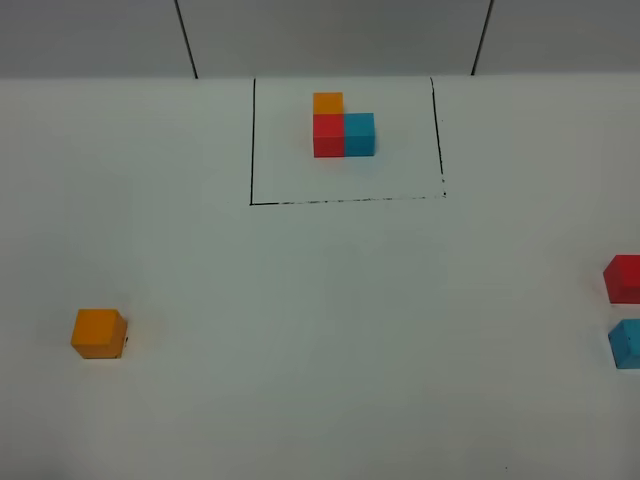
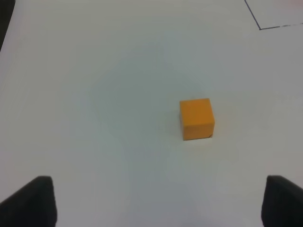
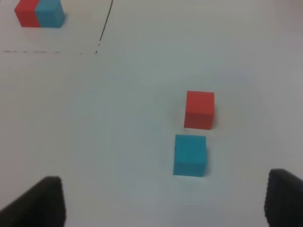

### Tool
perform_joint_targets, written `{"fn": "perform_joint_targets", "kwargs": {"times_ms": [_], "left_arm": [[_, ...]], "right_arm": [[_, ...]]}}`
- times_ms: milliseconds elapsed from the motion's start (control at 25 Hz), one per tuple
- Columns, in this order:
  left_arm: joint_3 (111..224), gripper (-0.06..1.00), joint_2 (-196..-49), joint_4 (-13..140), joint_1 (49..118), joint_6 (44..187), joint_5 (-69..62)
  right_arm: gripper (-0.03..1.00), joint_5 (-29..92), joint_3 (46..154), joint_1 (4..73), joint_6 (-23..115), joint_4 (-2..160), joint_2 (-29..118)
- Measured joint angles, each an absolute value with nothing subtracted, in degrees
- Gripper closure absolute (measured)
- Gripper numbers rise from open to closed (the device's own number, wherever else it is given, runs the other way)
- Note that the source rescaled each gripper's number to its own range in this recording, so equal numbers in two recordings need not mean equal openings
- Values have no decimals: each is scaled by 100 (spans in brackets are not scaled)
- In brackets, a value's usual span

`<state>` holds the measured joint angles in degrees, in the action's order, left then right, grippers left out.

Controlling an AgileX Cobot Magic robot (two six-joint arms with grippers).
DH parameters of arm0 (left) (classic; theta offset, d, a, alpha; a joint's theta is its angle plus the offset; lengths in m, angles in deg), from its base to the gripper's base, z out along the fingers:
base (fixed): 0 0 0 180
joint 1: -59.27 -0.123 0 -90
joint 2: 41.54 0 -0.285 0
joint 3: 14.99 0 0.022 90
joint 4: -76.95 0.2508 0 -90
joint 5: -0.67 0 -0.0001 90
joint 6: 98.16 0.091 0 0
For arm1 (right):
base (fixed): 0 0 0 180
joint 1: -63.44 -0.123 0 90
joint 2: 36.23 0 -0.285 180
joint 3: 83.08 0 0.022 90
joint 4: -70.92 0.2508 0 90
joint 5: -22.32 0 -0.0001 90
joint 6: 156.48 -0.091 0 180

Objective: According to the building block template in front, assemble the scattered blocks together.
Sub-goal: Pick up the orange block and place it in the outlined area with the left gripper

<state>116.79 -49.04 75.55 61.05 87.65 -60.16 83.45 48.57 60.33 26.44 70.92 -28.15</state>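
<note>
Exterior high view: we see a white counter (image 1: 320,400) with the building block template (image 1: 343,130) at the far middle. It is an L of orange, red and blue cubes inside a thin black outline (image 1: 252,140). The scattered blocks lie to the left and right. The orange block (image 1: 98,333) sits near the left. The red block (image 1: 623,278) and blue block (image 1: 626,343) sit at the right edge, partly cut off by the frame.

We judge the main risk to be on the right. Red and blue stand close together with only a narrow gap, so a wide finger lowered beside one could shove the other. A grip closed off-centre could twist or skid a smooth cube. The L could also be built mirrored if the colour order is misread.

Left wrist view: the left gripper (image 2: 158,203) has its jaws spread wide with nothing between them. The orange block lies on the counter ahead of the fingertips, closer to one finger's line than the other, and untouched.

Right wrist view: the right gripper (image 3: 161,201) is also spread apart and empty. The blue block lies ahead of it and the red block just beyond. Both are off-centre and neither is touched.
</note>
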Motion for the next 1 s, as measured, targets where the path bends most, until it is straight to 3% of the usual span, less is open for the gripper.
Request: {"fn": "perform_joint_targets", "kwargs": {"times_ms": [600, 1000], "left_arm": [[11679, 1, -5026, 7859, 6105, 8569, -6016], [12255, 2, -7861, 8893, 6105, 7925, -6030]], "right_arm": [[7, 8345, 4857, 6033, 2644, 7092, -2815], [7, 8345, 4857, 6033, 2644, 7092, -2815]]}}
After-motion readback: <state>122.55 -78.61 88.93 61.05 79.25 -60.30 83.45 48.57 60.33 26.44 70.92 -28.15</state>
